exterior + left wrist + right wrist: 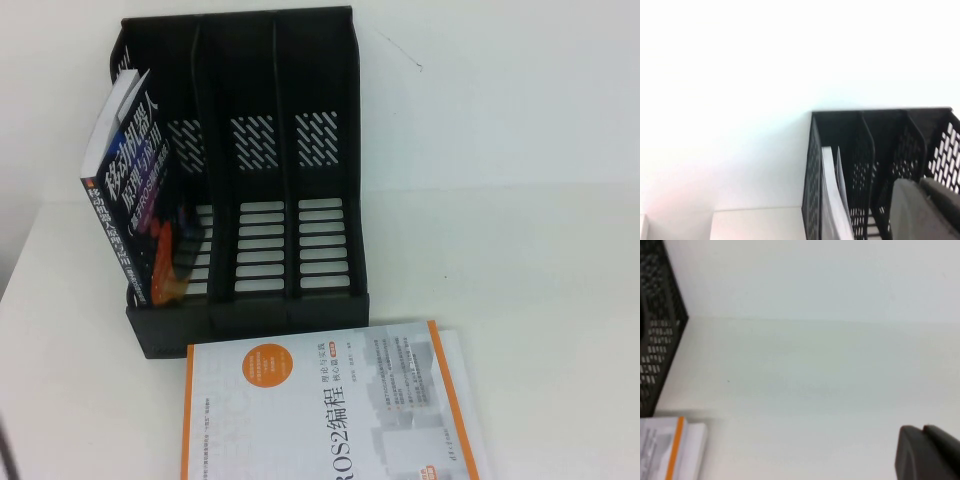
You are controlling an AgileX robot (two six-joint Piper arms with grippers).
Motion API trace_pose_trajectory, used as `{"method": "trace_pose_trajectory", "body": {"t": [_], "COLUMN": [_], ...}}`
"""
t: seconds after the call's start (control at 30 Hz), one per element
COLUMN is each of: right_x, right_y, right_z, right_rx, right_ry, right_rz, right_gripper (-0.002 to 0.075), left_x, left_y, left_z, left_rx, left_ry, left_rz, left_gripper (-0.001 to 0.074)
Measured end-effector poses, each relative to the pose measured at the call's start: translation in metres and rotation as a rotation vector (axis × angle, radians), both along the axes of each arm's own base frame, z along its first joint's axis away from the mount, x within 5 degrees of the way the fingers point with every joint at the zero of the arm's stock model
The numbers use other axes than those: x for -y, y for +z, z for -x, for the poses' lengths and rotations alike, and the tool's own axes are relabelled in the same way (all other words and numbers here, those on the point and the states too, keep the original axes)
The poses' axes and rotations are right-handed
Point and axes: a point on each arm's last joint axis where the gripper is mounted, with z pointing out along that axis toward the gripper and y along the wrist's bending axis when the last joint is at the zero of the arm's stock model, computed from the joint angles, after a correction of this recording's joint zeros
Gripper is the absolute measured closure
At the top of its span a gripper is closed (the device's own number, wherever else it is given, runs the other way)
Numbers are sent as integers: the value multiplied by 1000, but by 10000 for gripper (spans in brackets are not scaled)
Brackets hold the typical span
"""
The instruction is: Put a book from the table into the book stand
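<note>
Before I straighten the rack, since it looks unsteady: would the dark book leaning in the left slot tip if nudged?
Probably. The book leans in the book stand, its top beyond the left wall. It looks thick, so likely stiff and fairly heavy. Neither hand holds it.

left gripper (925, 210): matte dark grey (blurred) | right gripper (927, 452): matte black

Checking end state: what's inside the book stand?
The book stands tilted in the leftmost slot of the book stand; its other two slots show empty. Left gripper is away from the stand, right gripper above the table.
</note>
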Motion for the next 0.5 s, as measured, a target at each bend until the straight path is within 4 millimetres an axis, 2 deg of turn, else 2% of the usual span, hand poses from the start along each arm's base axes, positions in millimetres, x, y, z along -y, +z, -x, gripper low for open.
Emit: {"method": "trace_pose_trajectory", "body": {"t": [0.17,0.27,0.37,0.5], "right_x": [18,25,30,32], "right_y": [-55,-88,-104,-101], "right_z": [30,42,49,51], "right_rx": [18,-3,16,109], "right_ry": [-15,-32,-40,-20], "right_rz": [-59,-88,-118,-116], "right_gripper": [721,721,721,721], "left_x": [-1,-2,-4,-5], "left_y": [-59,-104,-138,-172], "left_z": [72,104,131,144], "left_rx": [135,236,374,447], "left_ry": [14,26,44,55], "left_rz": [35,55,65,44], "left_gripper": [734,734,734,734]}}
